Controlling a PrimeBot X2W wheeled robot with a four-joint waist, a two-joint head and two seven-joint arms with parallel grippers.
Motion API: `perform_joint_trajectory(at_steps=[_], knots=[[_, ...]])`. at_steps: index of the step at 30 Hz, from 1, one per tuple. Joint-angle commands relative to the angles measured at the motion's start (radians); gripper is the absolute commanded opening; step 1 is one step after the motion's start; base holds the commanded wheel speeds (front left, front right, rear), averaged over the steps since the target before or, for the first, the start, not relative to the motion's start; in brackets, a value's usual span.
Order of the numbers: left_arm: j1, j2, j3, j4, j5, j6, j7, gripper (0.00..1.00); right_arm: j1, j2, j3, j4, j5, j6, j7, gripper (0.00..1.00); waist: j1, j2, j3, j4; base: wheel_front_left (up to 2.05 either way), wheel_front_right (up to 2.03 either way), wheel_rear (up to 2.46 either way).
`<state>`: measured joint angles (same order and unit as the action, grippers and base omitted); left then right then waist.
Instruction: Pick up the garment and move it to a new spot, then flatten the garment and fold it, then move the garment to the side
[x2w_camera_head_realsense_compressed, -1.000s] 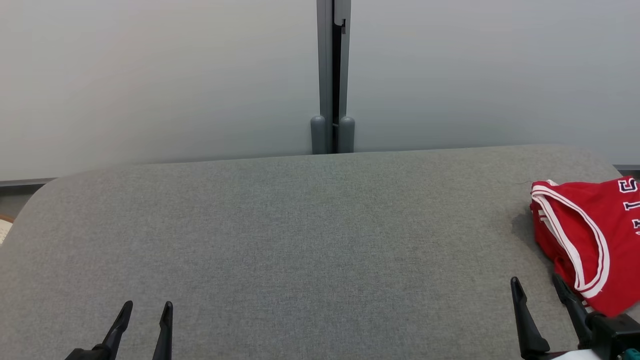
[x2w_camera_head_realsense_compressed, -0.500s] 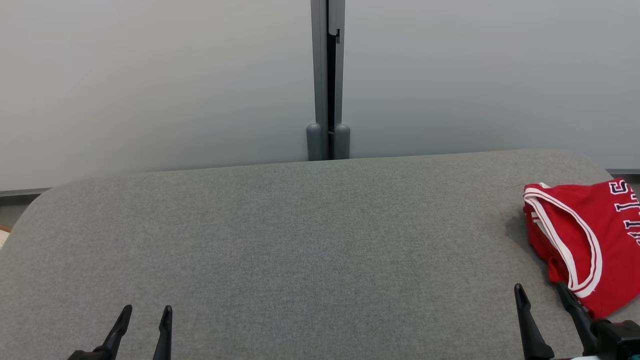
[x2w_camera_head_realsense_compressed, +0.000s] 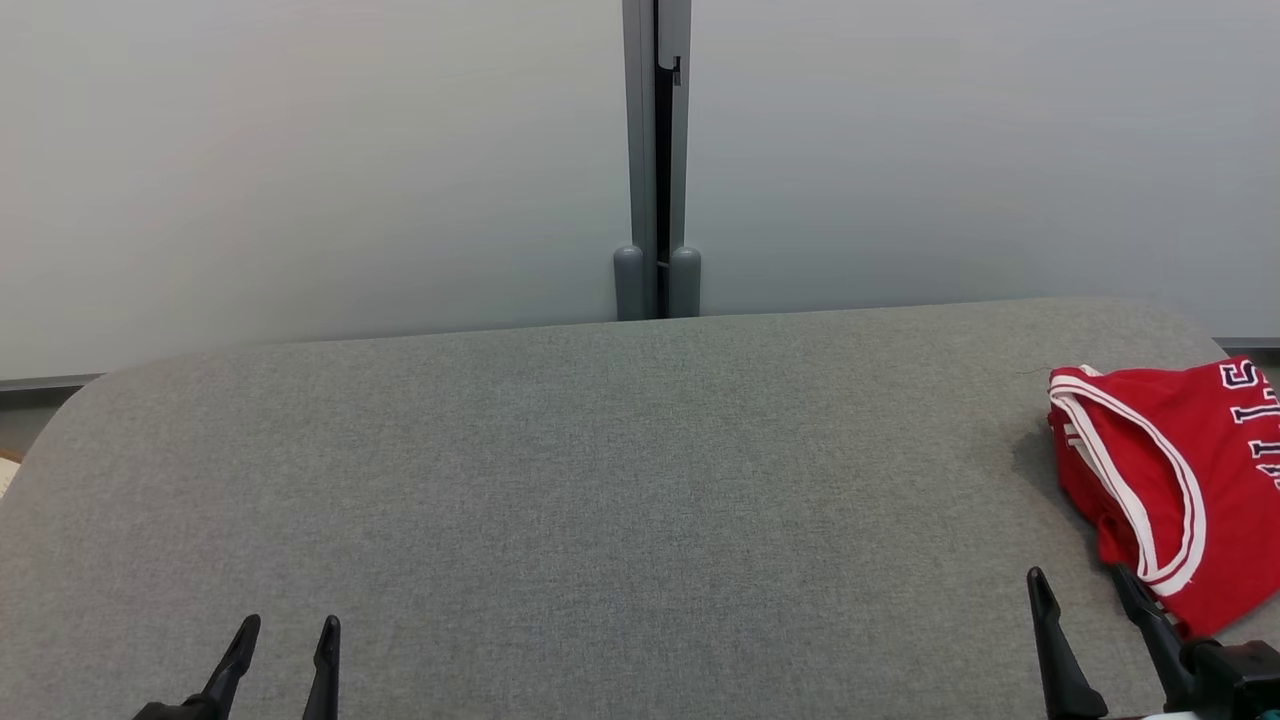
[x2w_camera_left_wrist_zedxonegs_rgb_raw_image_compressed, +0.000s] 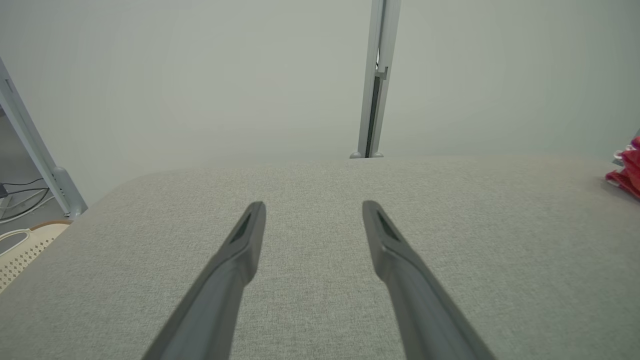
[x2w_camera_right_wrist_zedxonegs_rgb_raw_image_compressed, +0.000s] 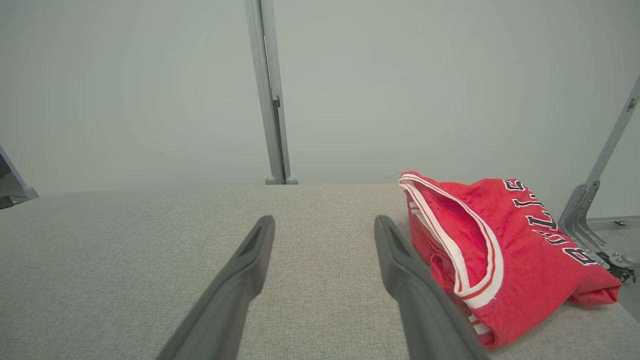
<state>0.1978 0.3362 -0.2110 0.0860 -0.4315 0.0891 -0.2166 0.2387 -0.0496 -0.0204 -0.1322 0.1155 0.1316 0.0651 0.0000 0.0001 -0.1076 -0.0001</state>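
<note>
The garment (x2w_camera_head_realsense_compressed: 1170, 490) is a red jersey with white trim and dark letters, folded into a compact bundle at the right edge of the grey table (x2w_camera_head_realsense_compressed: 600, 480). In the right wrist view the garment (x2w_camera_right_wrist_zedxonegs_rgb_raw_image_compressed: 505, 255) lies just right of my right finger. My right gripper (x2w_camera_head_realsense_compressed: 1080, 590) is open and empty at the lower right, its outer finger close beside the garment's near edge. At the lower left my left gripper (x2w_camera_head_realsense_compressed: 285, 635) stands open over bare table, empty. From the left wrist, the left gripper (x2w_camera_left_wrist_zedxonegs_rgb_raw_image_compressed: 314, 210) has its fingers spread, and a sliver of the garment (x2w_camera_left_wrist_zedxonegs_rgb_raw_image_compressed: 627, 167) shows far right.
A grey post (x2w_camera_head_realsense_compressed: 657, 160) splits the pale partition behind the table. A metal bracket (x2w_camera_right_wrist_zedxonegs_rgb_raw_image_compressed: 595, 220) stands off the table's right end, past the garment. A perforated cream object (x2w_camera_left_wrist_zedxonegs_rgb_raw_image_compressed: 20, 250) and cables lie off the left edge.
The head camera tilted up slightly early on, so the whole picture shifted down. Both grippers stay open, and the garment has not moved.
</note>
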Motion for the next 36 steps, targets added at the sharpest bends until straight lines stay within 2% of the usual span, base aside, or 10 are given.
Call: perform_joint_trajectory(at_steps=[1, 9, 10, 13, 26, 36], knots=[[-0.001, 0.006, 0.0, 0.003, -0.001, 0.001, -0.005, 1.0, 0.004, -0.002, -0.001, 0.002, 0.005, -0.002, -0.005, 1.0, 0.0, -0.0001, 0.0, 0.0, 0.0, 0.0, 0.0], [-0.013, 0.009, -0.007, 0.01, -0.005, -0.001, -0.006, 1.0, 0.005, -0.002, -0.003, 0.002, 0.005, -0.002, -0.007, 1.0, 0.0, -0.0001, -0.001, 0.003, 0.0, 0.0, 0.0], [-0.002, 0.002, -0.008, 0.009, -0.002, 0.0, -0.003, 0.0, 0.0, 0.0, -0.002, 0.001, 0.003, 0.0, -0.003, 0.0, 0.0, -0.0001, -0.001, 0.003, 0.0, 0.0, 0.0], [0.007, -0.018, -0.015, 0.031, -0.007, -0.001, 0.001, 0.0, 0.008, 0.004, 0.002, 0.027, 0.009, 0.0, -0.004, 0.0, 0.0, -0.0001, -0.001, 0.003, 0.0, 0.0, 0.0], [-0.05, -0.062, 0.043, 0.054, -0.213, -0.039, 0.056, 0.0, -0.055, -0.009, 0.001, 0.086, 0.283, 0.0, -0.008, 0.0, 0.0, -0.0001, 0.011, 0.003, 0.0, 0.0, 0.0], [-0.085, -0.089, 0.079, 0.07, -0.338, -0.063, 0.091, 0.0, -0.094, -0.015, -0.002, 0.123, 0.447, 0.0, -0.008, 0.0, 0.0, -0.0001, 0.019, 0.003, 0.0, 0.0, 0.0]])
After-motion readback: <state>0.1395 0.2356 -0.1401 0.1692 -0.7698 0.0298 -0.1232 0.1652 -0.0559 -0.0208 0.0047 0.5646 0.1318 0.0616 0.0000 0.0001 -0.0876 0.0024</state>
